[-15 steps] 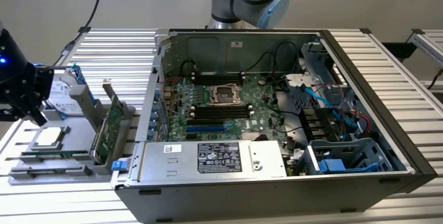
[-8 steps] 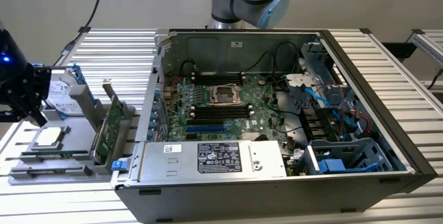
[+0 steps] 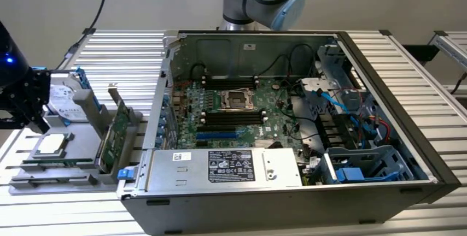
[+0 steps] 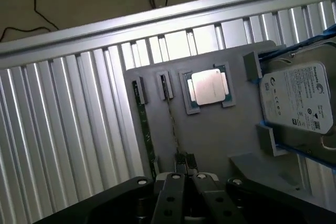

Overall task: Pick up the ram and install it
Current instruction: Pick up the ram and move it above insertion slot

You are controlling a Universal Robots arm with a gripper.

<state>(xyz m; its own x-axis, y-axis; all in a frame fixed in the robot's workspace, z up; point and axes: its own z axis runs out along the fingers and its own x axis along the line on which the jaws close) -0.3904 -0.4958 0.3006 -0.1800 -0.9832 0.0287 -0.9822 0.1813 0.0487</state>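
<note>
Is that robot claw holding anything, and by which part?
No. The gripper has its jaws shut on nothing, well above the ram, which lies on edge in the grey tray.

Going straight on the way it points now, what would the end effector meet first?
Probably the ram on edge beside the processor in the grey tray; the shut end effector is lined up over its end, though depth is unclear.
</note>
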